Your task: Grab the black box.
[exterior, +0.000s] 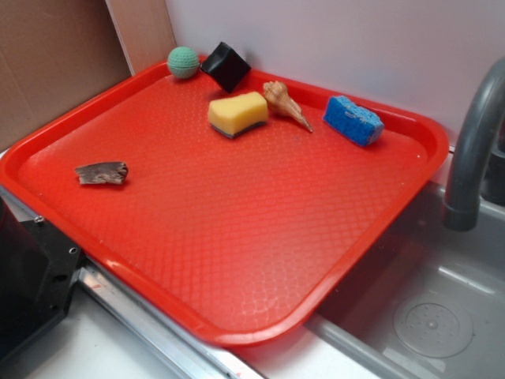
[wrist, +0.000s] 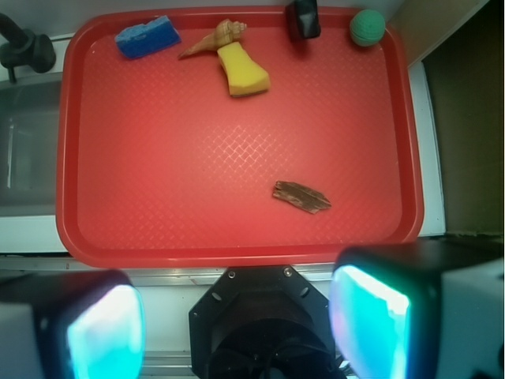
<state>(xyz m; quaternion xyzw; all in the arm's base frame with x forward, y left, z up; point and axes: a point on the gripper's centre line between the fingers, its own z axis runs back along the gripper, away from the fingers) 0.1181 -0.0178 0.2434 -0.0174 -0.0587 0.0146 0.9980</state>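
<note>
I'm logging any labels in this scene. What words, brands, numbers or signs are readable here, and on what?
None: no readable text in either view.
The red tray, black box, green ball, yellow sponge, blue sponge, shell and piece of bark carry no print.
The gripper shows none.

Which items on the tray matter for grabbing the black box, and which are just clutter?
Job:
black box, on the tray's far rim
gripper, open, near edge

Clutter:
green ball
yellow sponge
seashell
blue sponge
bark piece
</note>
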